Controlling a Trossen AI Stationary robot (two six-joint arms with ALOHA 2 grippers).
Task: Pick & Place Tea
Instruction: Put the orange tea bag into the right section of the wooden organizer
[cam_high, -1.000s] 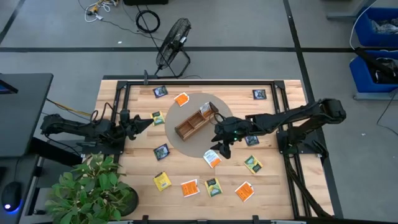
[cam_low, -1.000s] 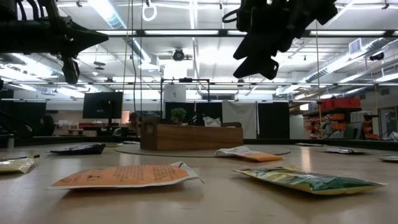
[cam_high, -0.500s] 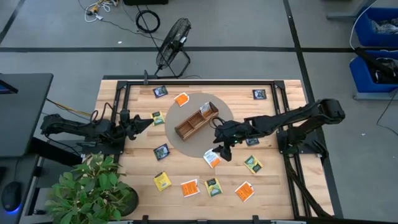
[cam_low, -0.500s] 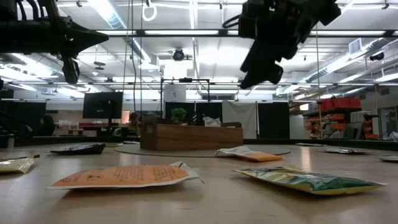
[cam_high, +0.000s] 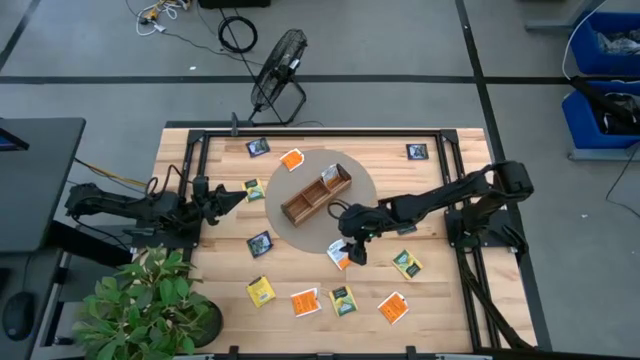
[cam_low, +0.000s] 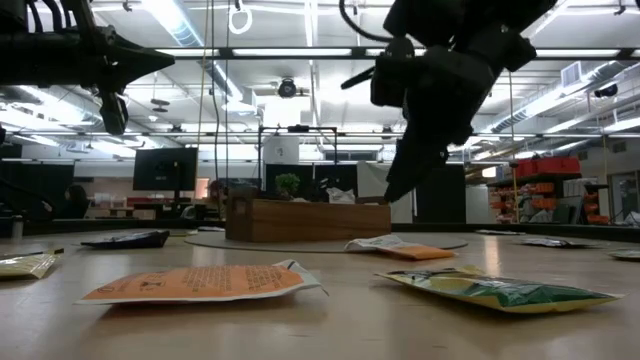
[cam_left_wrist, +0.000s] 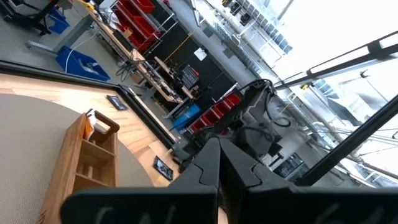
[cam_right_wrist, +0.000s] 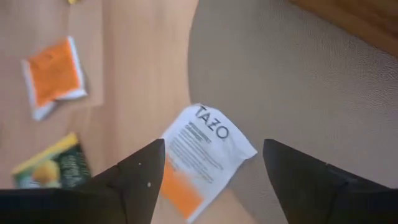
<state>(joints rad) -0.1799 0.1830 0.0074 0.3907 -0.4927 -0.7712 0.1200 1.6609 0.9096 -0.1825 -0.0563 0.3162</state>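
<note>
- Right wrist view: my right gripper (cam_right_wrist: 208, 180), fingers (cam_right_wrist: 134, 180) spread, straddles the orange-and-white tea packet (cam_right_wrist: 202, 158), presumably lined up for a pick.
- Packet lies at the round mat's (cam_high: 365, 190) 6 o'clock edge; wooden tray (cam_high: 305, 200) at centre.
- High view shows the left gripper (cam_high: 235, 193) parked at 9 o'clock, fingers pressed together.

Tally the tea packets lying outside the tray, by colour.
Orange-and-white: 4
Dark navy: 4
Yellow: 1
Green: 3
Total: 12
</note>
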